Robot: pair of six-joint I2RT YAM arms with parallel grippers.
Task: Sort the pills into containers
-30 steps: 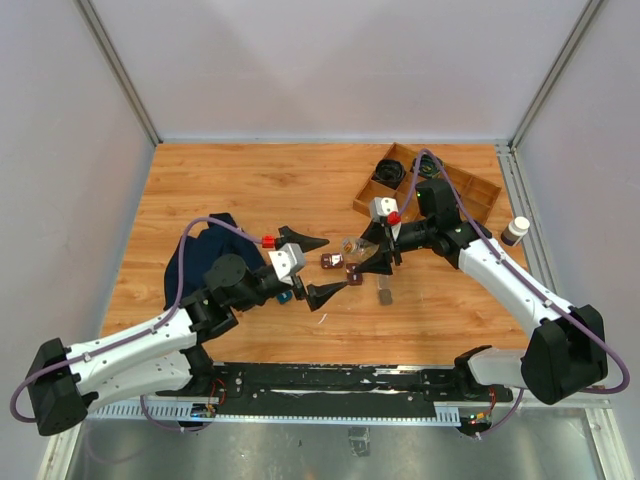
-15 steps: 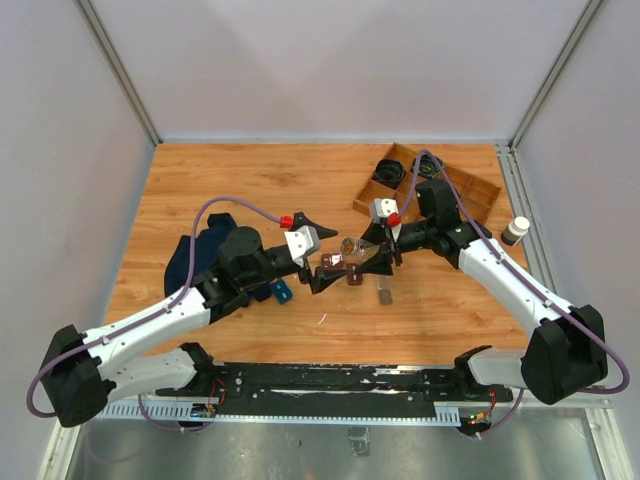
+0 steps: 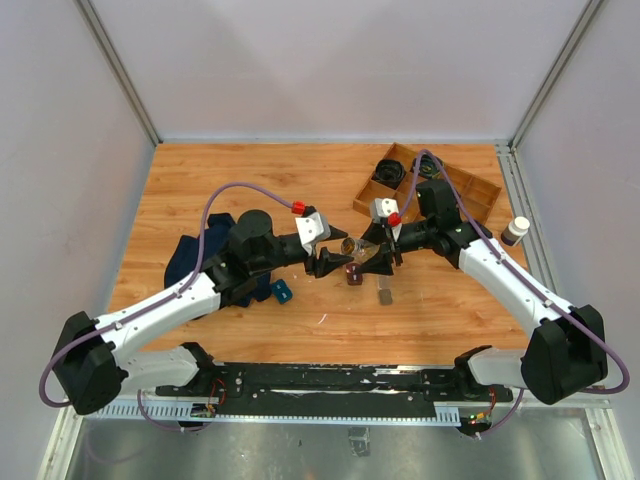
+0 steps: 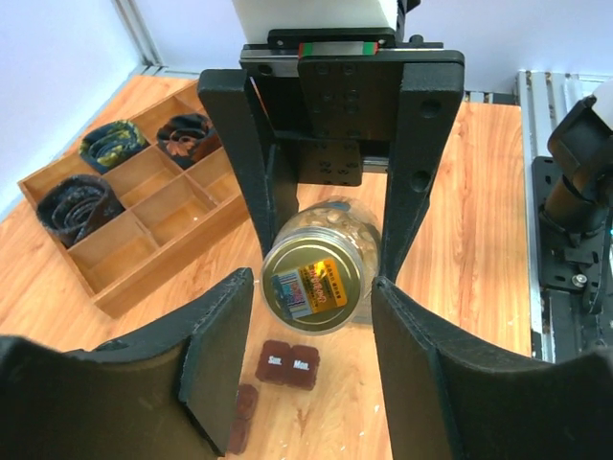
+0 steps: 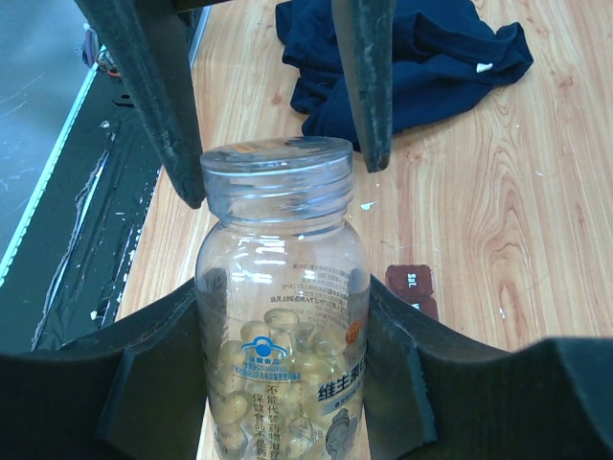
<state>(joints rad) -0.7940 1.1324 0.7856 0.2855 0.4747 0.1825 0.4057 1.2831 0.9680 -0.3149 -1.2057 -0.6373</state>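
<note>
At table (image 3: 230, 185) centre: right end effector (image 5: 283, 290) clamped on bottle (image 5: 280, 383) marked 维生素; left end effector (image 4: 314, 297) straddling lid (image 5: 278, 168), grip unclear.

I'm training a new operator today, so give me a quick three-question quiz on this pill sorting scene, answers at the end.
1. True or false: the right gripper holds the pill bottle by its body.
2. Where do the small brown pill boxes lie? A) on the table near the bottle; B) inside the bottle; C) on top of the right gripper.
3. Fill in: the left gripper has a finger on either side of the bottle's ____.

Key: 1 true; 2 A; 3 lid.
</note>
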